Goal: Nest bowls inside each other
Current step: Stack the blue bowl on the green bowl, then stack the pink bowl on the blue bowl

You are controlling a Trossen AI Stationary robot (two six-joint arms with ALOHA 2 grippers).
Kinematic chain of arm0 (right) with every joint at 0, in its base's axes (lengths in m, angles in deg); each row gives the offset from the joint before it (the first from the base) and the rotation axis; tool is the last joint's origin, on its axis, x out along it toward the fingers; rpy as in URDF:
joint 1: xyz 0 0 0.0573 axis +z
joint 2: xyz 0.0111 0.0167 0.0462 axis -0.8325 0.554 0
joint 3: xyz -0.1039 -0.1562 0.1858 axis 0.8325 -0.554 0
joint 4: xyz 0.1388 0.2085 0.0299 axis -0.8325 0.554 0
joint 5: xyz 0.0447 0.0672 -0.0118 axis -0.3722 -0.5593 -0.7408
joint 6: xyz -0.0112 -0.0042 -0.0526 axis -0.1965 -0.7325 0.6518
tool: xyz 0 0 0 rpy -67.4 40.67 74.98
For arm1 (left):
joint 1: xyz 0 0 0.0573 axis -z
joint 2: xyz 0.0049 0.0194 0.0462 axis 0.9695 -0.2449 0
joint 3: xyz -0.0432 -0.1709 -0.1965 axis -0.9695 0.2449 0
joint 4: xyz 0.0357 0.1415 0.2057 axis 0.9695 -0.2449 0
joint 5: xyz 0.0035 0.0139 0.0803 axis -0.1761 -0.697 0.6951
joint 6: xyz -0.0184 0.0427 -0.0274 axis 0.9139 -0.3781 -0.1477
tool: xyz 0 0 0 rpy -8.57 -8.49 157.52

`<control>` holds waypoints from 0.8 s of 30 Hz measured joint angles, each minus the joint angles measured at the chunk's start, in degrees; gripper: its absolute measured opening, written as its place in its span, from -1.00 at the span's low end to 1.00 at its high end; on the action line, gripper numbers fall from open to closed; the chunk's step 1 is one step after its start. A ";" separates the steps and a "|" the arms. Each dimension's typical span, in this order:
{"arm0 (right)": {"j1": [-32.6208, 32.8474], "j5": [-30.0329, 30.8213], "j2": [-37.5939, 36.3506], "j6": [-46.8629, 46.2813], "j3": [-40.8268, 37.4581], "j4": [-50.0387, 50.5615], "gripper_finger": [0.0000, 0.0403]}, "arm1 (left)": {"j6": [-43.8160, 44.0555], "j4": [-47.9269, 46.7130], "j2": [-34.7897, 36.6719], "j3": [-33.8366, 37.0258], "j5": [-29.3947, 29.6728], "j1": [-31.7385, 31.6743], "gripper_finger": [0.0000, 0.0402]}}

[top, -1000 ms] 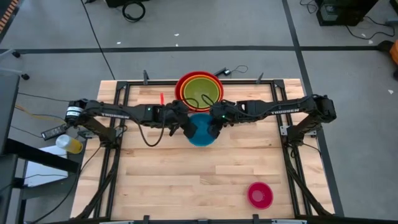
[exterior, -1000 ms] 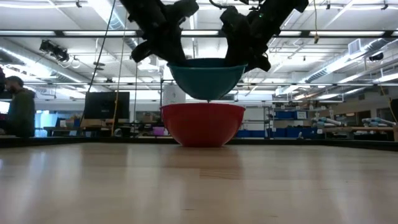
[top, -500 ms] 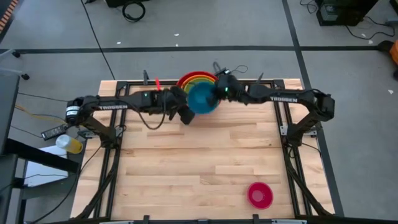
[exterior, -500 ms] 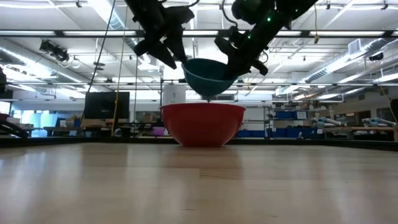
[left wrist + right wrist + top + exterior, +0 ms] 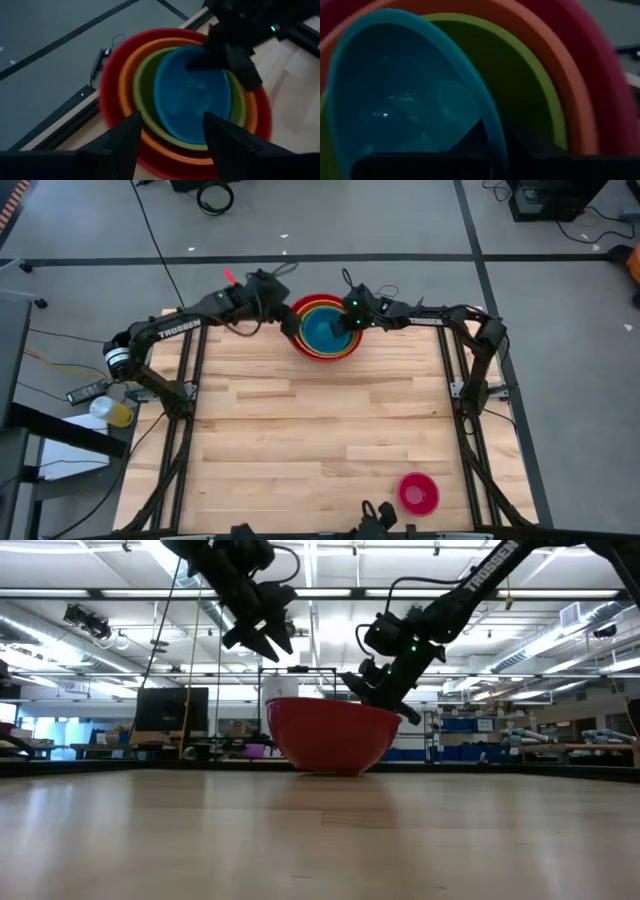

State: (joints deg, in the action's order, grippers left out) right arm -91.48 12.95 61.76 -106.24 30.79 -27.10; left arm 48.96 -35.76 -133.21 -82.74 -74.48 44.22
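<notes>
The blue bowl [image 5: 325, 332] sits down inside the lime green bowl [image 5: 145, 95], which sits in the orange bowl [image 5: 127, 75], all of it inside the big red bowl [image 5: 300, 345] at the middle of the surface's [image 5: 320, 440] far edge. The right claw [image 5: 345, 323] is right there on the stack's right side, and the right wrist view shows its fingers pinched over the blue bowl's rim, one inside and one outside, so it has hold of that bowl. The left claw [image 5: 272, 302] hangs just off the stack's left side, above the rim, fingers [image 5: 125, 145] partly open with nothing between them; its own camera looks straight past them down into the nested bowls. In the low view the red bowl stands tipped on the surface, its left side raised, with the left claw clear above it. The magenta pink bowl [image 5: 418, 493] sits alone, well apart, near the surface's near right corner.
</notes>
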 joint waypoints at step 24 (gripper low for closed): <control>13.56 -5.00 -32.42 7.00 -1.37 48.37 -0.04 | 3.49 -0.02 0.00 0.03 -3.14 5.71 0.04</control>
State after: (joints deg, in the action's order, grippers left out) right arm -77.92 7.95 29.34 -99.24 29.42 21.27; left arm 52.45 -35.78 -133.21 -82.71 -77.62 49.93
